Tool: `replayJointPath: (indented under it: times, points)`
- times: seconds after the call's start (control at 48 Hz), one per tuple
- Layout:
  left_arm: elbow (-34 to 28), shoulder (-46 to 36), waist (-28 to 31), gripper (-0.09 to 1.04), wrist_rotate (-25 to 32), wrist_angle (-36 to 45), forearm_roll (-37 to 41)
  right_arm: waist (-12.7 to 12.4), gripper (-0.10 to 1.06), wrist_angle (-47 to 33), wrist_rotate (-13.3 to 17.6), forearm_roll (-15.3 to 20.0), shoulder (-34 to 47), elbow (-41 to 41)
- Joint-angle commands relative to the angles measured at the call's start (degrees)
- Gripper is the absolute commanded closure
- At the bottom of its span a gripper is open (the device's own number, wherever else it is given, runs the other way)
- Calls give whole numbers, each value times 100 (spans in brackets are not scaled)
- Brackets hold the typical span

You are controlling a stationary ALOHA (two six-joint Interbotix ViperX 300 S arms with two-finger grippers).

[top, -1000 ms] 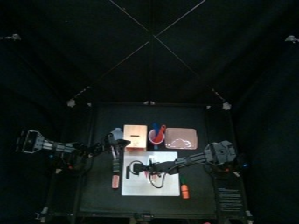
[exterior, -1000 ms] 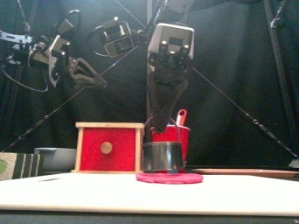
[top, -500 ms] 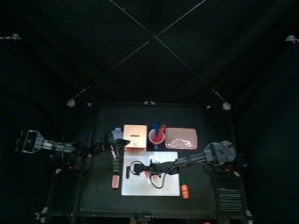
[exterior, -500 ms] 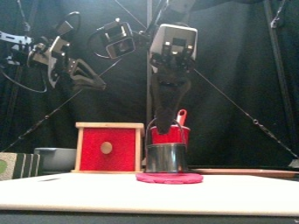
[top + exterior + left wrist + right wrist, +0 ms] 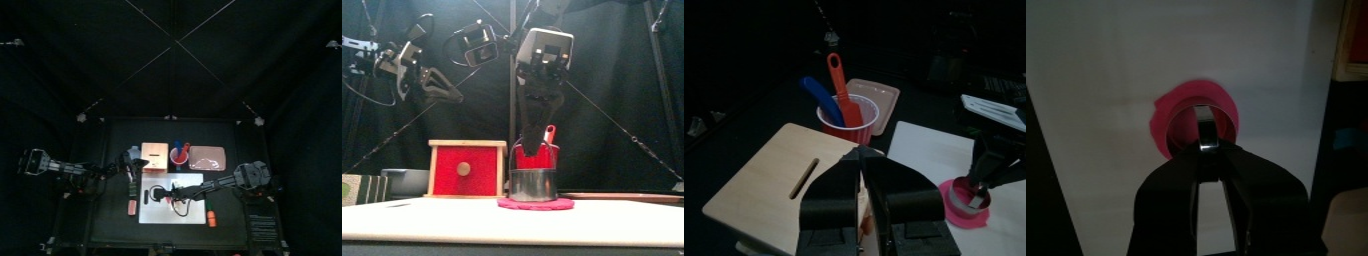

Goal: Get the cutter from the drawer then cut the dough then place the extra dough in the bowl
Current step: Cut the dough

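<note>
At the far left of the front view, a blue-grey bowl sits low on the table. Just to its right is a pale wooden box with a red drawer front. The left gripper is held high near the box, well apart from the cutter, with its jaws pressed together on nothing. Right of the box, in the left wrist view, a red cup holds a blue knife and a red knife.

At the centre of the front view, a flat pink dough disc lies on the white cutting board. The round metal cutter stands upright on the dough. The right gripper comes straight down over it, with its jaws pinching the cutter's wire handle directly above the dough.

In the top view, a pink tray lies right of the cup, towards the back of the table. The right arm enters from the right edge.
</note>
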Motion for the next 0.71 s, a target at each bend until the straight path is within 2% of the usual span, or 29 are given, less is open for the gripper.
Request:
replayJointPath:
  times: [0.021, 0.167, 0.292, 0.396, 0.521, 0.583, 0.708]
  points:
    - [-123, -18, 9, 50, 0, -53, 9, 18, 14, -44, -9, 9, -334, -79]
    - [-149, -18, -18, 50, 0, -53, 9, 26, -1, -70, 9, -35, -475, -97]
    - [-185, 0, -79, 48, 79, -44, 97, 0, -2, -158, 9, -44, -712, -9]
    - [-193, 0, -413, 48, 35, -53, 466, -9, -2, -431, 9, -79, -1046, 369]
    - [-281, 9, -791, 48, 9, -62, 703, -26, -2, -1274, -9, -70, -1582, 1072]
    - [-325, 9, -967, 48, 18, -62, 756, -26, -2, -1758, -79, -141, -1872, 1441]
    - [-466, 62, -1248, 48, -26, -70, 1002, -62, -2, -2742, -9, -325, -2522, 2294]
